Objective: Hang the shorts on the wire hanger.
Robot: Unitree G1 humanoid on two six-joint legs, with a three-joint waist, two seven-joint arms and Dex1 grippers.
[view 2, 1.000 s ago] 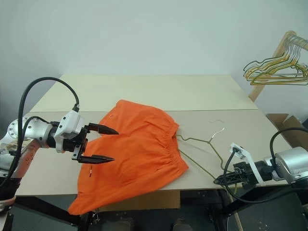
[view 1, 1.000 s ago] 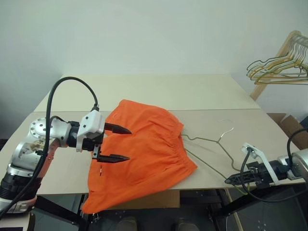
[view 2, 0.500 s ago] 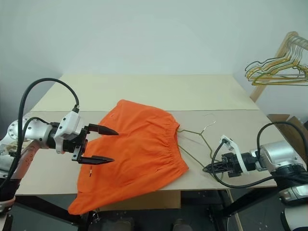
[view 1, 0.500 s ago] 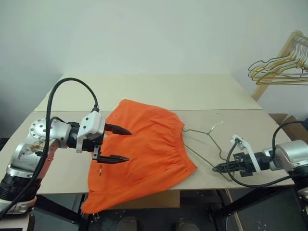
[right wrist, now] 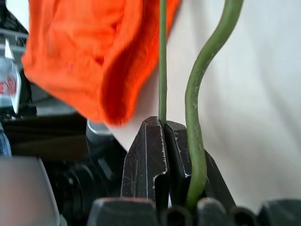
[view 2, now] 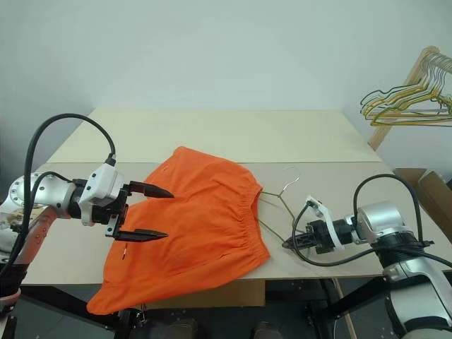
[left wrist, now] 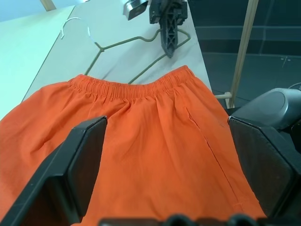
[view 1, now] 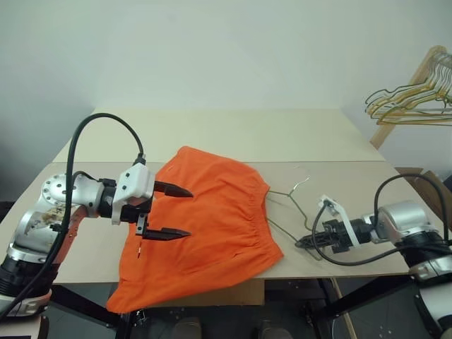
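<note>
The table [view 1: 233,134] is carrying the shorts [view 1: 205,219], which are lying flat with the gathered waistband facing the right arm and the legs drooping over the near edge. The left gripper [view 1: 173,210] is hovering above the shorts, forearm roughly level, fingers spread wide and holding nothing. The right gripper [view 1: 305,241] is reaching in low over the near edge, clamped on the wire hanger [view 1: 286,205], whose long axis is running away from the robot, hook pointing toward the far side.

Right tool [view 1: 305,241] and clamped wire hanger [view 1: 286,206] now nearer the shorts [view 1: 205,219]; shorts' waistband pushed back.
</note>
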